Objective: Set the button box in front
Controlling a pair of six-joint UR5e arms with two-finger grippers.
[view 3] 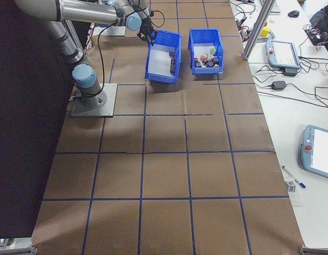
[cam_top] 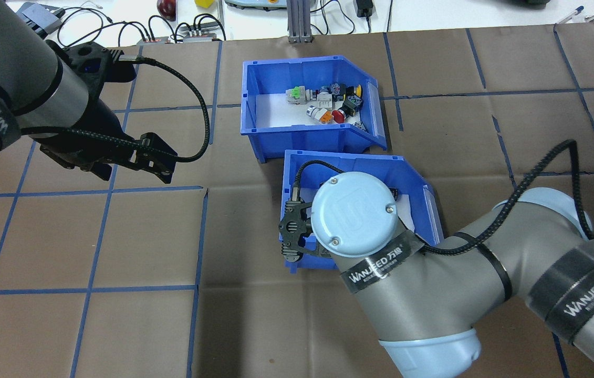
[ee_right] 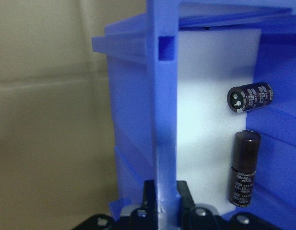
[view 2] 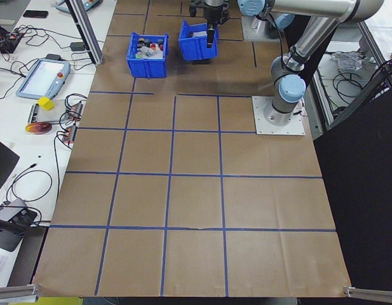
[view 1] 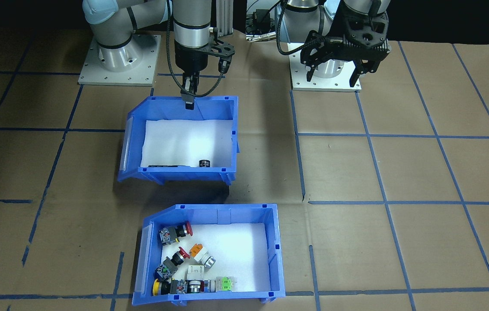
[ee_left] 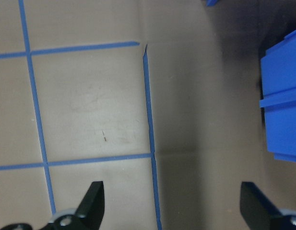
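Surface [view 1: 421,172]: brown paper sheeting ruled into a grid with blue tape [view 1: 385,202], both arm bases bolted on metal plates along the top edge of the front-facing view. Side views show white benches alongside carrying cables and teach pendants [view 2: 43,77]; an aluminium post [view 2: 87,32] stands at the surface edge. Writing: "WANJEED" on black bands round the right arm [cam_top: 491,273] in the overhead view; print on the capacitors [ee_right: 245,167] in the right wrist view is too small to read surely. Button box [view 1: 209,255]: lower centre of the front-facing view, resting on the surface, red, yellow, orange and green switches crowded toward its left side on white foam. Second bin [view 1: 181,138]: just above it in that view, appears tilted. Right tool [view 1: 189,100]: clenched on the second bin's wall at the frame-top side, a finger either side of the rim. Left tool [view 1: 335,71]: released, jaws spread, above bare paper at upper right.
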